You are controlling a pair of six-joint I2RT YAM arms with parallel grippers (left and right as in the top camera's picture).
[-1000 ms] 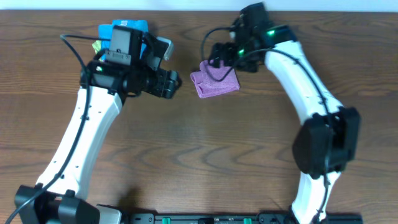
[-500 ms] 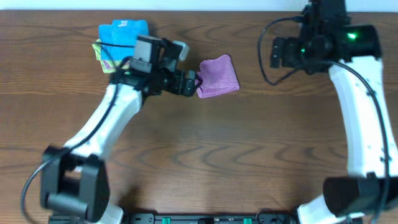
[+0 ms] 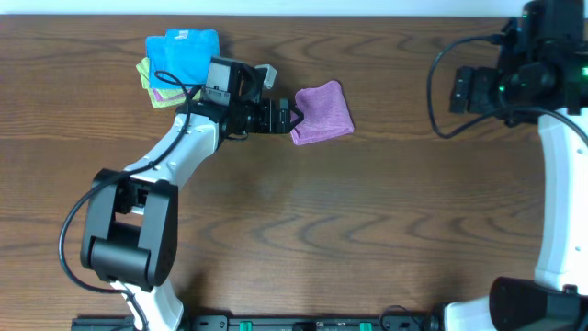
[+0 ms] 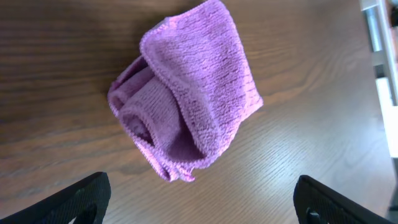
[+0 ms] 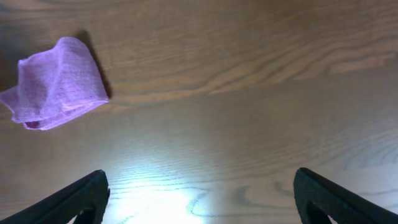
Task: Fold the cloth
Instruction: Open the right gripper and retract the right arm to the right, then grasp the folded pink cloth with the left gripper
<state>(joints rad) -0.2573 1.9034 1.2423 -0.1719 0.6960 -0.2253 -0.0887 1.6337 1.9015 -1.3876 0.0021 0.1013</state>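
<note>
One cloth (image 3: 322,113) – purple-lilac, with a soft pile – lies on the table (image 3: 367,221) towards the far edge, a little right of the middle in the overhead view. It is gathered into a small, thick bundle and is not spread flat. In the left wrist view (image 4: 186,93) a smooth top layer with a stitched hem wraps over rolled inner layers, which show at the bundle's open side. The corner nearest the camera is slightly ragged. In the right wrist view (image 5: 56,84) it appears as a small lump at the far left, with bare wood everywhere else.

Just beside the cloth on its left is the left gripper (image 3: 292,118), pointing at the bundle. Its jaws are spread wide and hold nothing. From the wrist camera (image 4: 202,199) the two dark tips sit at the bottom corners, with the cloth ahead of them and wood grain between the tips and the hem. From above, the tips look very near the cloth's left edge, but I cannot tell whether they touch it.

Behind the left arm, at the table's far left, a blue cloth (image 3: 182,55) lies on top of a yellow-green cloth (image 3: 145,74), of which only an edge shows.

Well apart at the far right is the right gripper (image 3: 464,89) – its jaws are also spread, with nothing between them. Its own camera (image 5: 199,193) shows mostly bare table beneath, with a bright glare patch on the wood
</note>
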